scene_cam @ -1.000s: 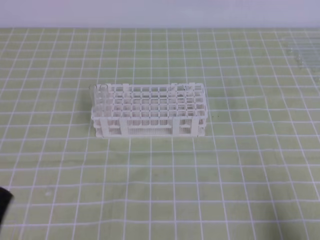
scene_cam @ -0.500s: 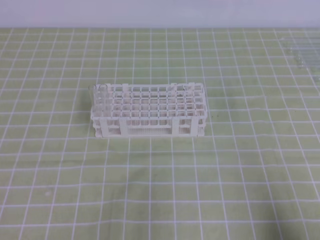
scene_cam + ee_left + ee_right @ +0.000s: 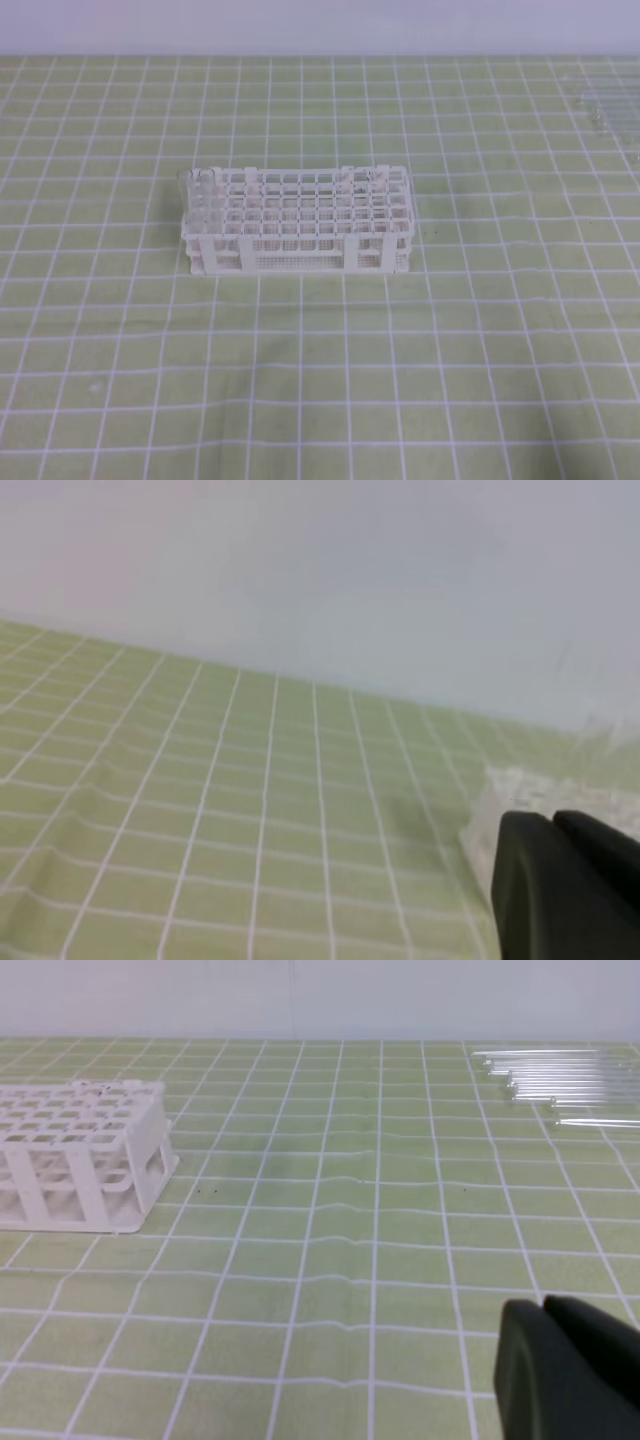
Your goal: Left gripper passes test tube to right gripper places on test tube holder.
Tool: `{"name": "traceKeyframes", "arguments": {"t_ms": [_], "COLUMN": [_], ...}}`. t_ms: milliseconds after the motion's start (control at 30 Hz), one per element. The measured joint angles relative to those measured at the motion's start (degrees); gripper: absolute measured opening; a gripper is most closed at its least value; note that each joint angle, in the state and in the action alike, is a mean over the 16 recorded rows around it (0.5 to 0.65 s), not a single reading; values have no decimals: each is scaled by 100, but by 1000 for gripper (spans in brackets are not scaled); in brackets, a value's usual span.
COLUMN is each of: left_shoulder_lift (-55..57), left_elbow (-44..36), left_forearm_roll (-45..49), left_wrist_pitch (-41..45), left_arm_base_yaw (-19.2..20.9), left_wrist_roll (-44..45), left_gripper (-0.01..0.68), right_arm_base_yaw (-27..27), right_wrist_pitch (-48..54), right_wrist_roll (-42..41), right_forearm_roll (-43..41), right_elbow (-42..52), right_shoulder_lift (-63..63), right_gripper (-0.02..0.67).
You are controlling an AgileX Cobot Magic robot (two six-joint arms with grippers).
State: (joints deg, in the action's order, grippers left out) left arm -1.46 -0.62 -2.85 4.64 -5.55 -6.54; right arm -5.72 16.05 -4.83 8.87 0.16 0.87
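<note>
The white test tube holder (image 3: pixel 297 220) stands in the middle of the green grid mat; it also shows in the right wrist view (image 3: pixel 80 1150) and, blurred, in the left wrist view (image 3: pixel 540 792). A few clear tubes (image 3: pixel 196 186) stand upright in its left end, and I cannot tell which of them is the test tube. My left gripper (image 3: pixel 553 822) is shut with nothing in it, low over the mat beside the holder. My right gripper (image 3: pixel 543 1310) is likewise shut and empty, well right of the holder. Neither gripper shows in the exterior high view.
A cluster of several clear tubes (image 3: pixel 608 105) lies flat at the far right of the mat, and shows in the right wrist view (image 3: pixel 560 1078) ahead of the right gripper. A pale wall runs along the mat's back edge.
A dark gripper tip at the lower left edge of the exterior high view one second ago has gone out of view. The holder and its tubes have not moved.
</note>
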Motion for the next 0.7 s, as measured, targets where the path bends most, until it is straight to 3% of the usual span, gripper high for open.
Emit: {"name": "traceKeyframes", "arguments": {"t_ms": [200,700], "left_shoulder_lift": [55,27], "left_elbow": [23,21], "left_forearm_roll": [-365,367], "left_wrist_pitch": [505,1317], "left_arm_base_yaw": [2,1], "left_wrist_roll": [546,570], "left_gripper": [-2,-2], "right_arm_base_yaw": [0,0], "right_wrist_pitch": [0,0], "right_wrist_roll": [0,0], "right_forearm_roll": [0,0], "right_elbow": [0,0], "right_shoulder_lift": [0,0], "right_gripper": [-18,-18]}}
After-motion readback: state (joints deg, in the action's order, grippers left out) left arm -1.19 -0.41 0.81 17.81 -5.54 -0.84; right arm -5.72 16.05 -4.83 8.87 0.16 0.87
